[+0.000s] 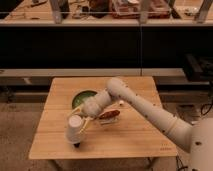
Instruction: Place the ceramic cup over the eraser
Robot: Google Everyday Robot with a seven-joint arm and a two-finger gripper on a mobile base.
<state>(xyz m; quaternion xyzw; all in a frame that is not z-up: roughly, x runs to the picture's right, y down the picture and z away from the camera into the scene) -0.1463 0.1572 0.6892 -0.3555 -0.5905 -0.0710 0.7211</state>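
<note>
We see the gripper (80, 125) over the near left part of the wooden table (125, 142), grasping the ceramic cup (75, 129), which is tilted with its white base facing us. The eraser (76, 144) shows only as a small dark bit right under the cup's lower edge; contact we cannot tell. Just right sits a reddish-brown item (109, 115), with the green bowl (81, 98) farther back, behind the arm.
</note>
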